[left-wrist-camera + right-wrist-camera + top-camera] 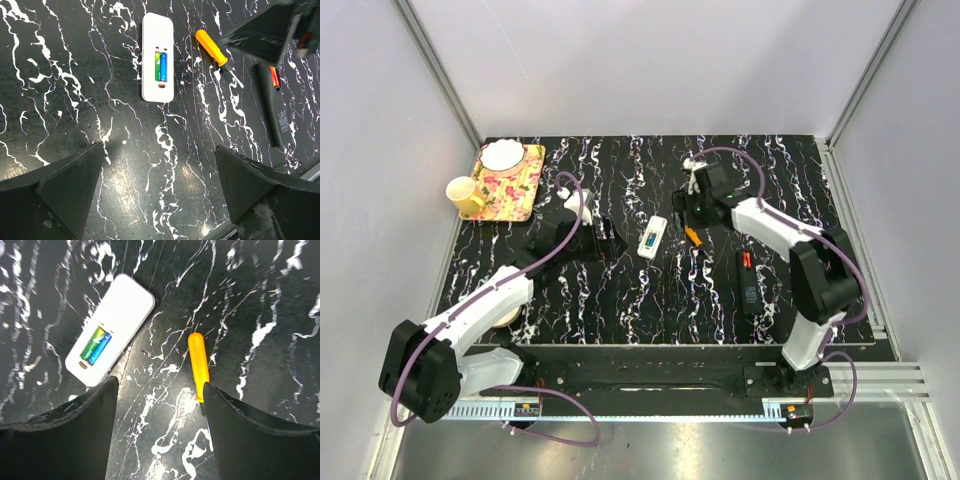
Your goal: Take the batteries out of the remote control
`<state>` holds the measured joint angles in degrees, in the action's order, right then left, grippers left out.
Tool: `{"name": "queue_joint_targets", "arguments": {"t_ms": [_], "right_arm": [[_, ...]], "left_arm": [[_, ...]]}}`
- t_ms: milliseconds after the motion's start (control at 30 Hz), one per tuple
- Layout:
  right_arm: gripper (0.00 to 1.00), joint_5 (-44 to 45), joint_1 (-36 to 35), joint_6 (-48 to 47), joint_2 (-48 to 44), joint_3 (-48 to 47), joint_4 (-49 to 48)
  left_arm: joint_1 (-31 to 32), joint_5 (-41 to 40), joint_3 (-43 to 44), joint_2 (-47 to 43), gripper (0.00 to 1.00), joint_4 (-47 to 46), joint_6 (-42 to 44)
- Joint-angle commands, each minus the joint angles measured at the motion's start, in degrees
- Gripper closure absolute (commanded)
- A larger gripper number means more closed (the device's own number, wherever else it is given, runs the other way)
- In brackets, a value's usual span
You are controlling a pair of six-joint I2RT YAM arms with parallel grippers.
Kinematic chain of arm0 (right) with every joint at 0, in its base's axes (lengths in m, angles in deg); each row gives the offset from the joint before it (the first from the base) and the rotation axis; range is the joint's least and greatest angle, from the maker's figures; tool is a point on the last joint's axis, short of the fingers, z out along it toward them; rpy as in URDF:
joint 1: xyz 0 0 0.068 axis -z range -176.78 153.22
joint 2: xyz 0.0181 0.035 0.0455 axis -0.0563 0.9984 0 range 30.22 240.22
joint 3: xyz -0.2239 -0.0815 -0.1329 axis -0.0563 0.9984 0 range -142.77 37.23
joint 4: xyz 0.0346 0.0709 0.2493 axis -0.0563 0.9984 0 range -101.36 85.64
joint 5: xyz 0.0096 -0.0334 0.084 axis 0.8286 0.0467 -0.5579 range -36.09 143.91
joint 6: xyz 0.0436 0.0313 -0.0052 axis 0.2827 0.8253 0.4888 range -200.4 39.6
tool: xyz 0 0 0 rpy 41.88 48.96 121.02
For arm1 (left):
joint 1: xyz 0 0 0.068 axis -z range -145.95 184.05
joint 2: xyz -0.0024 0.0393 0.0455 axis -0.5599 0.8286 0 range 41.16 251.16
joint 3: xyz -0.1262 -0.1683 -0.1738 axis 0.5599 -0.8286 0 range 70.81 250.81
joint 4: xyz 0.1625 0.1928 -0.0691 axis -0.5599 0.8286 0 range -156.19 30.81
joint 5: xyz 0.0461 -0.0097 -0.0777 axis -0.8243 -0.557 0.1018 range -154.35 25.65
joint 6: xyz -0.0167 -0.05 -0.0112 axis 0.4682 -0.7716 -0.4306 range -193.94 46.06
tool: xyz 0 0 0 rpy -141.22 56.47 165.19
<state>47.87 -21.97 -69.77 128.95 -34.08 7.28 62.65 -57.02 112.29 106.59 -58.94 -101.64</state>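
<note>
Your right gripper hangs spread wide over the orange screwdriver, gripping nothing. Your left gripper is spread wide too, empty over the black marbled table. The batteries, one green and one blue, lie side by side in the open compartment of the white remote control, flat on the table near the screwdriver.
</note>
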Motion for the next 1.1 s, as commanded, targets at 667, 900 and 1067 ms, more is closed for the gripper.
{"name": "queue_joint_targets", "arguments": {"t_ms": [667, 900, 1067], "right_arm": [[0.48, 12.89, -3.81, -5.01, 18.50, -12.36, 8.26], [0.89, 6.49, -3.64, -4.57, 19.47, -12.80, 8.00], [1.00, 2.36, -3.64, -3.78, 17.73, -11.23, 6.08]], "left_arm": [[0.67, 2.51, -2.19, 0.75, 0.01, -3.47, -0.60], [0.76, 1.98, -2.36, -0.39, 0.01, -2.06, -0.51], [0.76, 2.07, -2.71, -2.32, 0.01, -1.45, 0.28]]}}
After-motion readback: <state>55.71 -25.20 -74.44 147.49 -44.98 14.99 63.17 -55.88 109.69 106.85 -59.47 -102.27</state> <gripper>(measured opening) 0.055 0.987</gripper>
